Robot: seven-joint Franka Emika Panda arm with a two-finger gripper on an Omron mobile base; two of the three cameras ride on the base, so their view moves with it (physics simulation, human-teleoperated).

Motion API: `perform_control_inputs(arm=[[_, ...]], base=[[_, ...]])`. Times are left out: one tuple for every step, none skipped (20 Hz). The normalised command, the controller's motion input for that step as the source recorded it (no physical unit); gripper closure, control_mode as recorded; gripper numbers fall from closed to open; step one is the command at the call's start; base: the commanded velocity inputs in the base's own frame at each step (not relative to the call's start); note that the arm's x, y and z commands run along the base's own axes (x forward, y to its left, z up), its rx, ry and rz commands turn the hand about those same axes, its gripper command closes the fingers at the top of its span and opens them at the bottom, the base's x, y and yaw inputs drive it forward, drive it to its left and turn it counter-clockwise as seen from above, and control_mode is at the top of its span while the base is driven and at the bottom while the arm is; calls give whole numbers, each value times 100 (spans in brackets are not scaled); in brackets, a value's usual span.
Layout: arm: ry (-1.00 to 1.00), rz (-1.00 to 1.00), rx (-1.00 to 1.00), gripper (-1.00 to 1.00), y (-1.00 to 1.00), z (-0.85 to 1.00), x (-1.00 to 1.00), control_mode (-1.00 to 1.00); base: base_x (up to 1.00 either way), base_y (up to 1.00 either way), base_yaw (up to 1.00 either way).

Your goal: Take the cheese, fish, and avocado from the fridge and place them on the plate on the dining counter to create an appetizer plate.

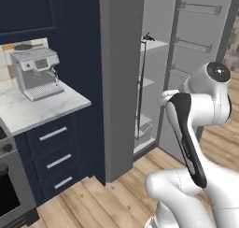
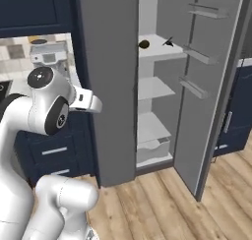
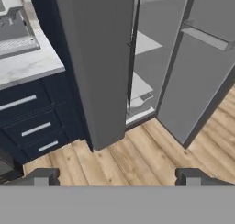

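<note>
From the left base view, the fridge (image 1: 122, 82) stands with its right door swung wide, pale shelves showing inside. The arm (image 1: 196, 129) is folded up in front of the opening, well back from the shelves, which looks like a travelling posture, not a reach. To the left, a coffee machine (image 1: 36, 73) sits on a marble worktop (image 1: 42, 108) above navy drawers (image 1: 53, 150).

From the right base view, the upper shelf (image 2: 157, 49) carries a dark rounded thing, probably the avocado (image 2: 143, 44), near the shelf's left front. A thin dark shape (image 2: 169, 42) lies just to its right; it may be the fish, but it is too small to tell. I cannot find the cheese. The lower shelves look bare. The door (image 2: 206, 81) with its racks hangs open toward the camera, leaving a clear way in.

In the hand view, the gripper (image 3: 117, 178) points down toward the wood floor (image 3: 137, 159) before the fridge, its two fingertips (image 3: 42, 177) standing wide apart with nothing between them, ready for a pick. Judging by this, the fetching has not begun; the hand must rise to the upper shelf first.
</note>
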Motion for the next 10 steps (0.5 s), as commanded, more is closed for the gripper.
perform_control_inputs(arm=[[0,0,0,-100,0,0,0,100],[0,0,0,-100,0,0,0,100],[0,0,0,-100,0,0,0,100],[0,0,0,-100,0,0,0,100],[0,0,0,-100,0,0,0,100],[0,0,0,-100,0,0,0,100],[0,0,0,-100,0,0,0,100],[0,0,0,-100,0,0,0,100],[0,0,0,-100,0,0,0,100],[0,0,0,-100,0,0,0,100]], base=[[45,-54,32],[42,-56,33],[41,-58,33],[41,-58,33],[41,-58,33],[41,-55,32],[42,-53,32],[44,-51,31],[44,-50,30],[44,-51,29]])
